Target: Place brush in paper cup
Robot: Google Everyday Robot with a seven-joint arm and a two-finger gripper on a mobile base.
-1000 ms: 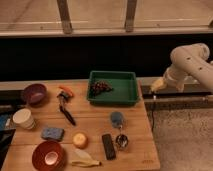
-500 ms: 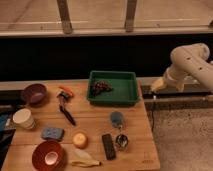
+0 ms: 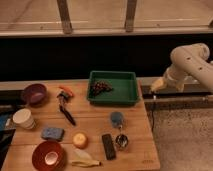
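**Ana:** What takes up the most room?

**Ben:** A pale wooden worktop [image 3: 95, 125]. A white robot arm [image 3: 192, 60] reaches in past its right side. The gripper [image 3: 154, 89] hangs just off the worktop's right edge, near the right wall of a green rectangular plastic tray [image 3: 114, 100]. Its jaws stand apart and hold nothing.

**Ana:** Anything in the tray?

**Ben:** A dark clump [image 3: 100, 88] in its left half. I cannot tell what it is.

**Ana:** And the bowls?

**Ben:** A round purple bowl [image 3: 34, 93] sits at the far left. A round red bowl [image 3: 36, 152] sits at the near left, with something pale inside.

**Ana:** Where are the cup and brush?

**Ben:** The short off-white paper cup [image 3: 23, 119] stands upright at the left edge, between the two bowls. The slim dark brush with the long black handle [image 3: 67, 114] lies flat on the worktop between the cup and the tray. It is outside the cup and well apart from the gripper. A small orange item [image 3: 66, 91] lies just beside its far end.

**Ana:** The small things?

**Ben:** Toward the near edge lie a blue sponge [image 3: 52, 133], a blue-topped metal utensil [image 3: 118, 127], a flat black rectangular bar [image 3: 108, 146], a round orange-yellow fruit [image 3: 80, 140] and a yellowish scrap [image 3: 84, 161].
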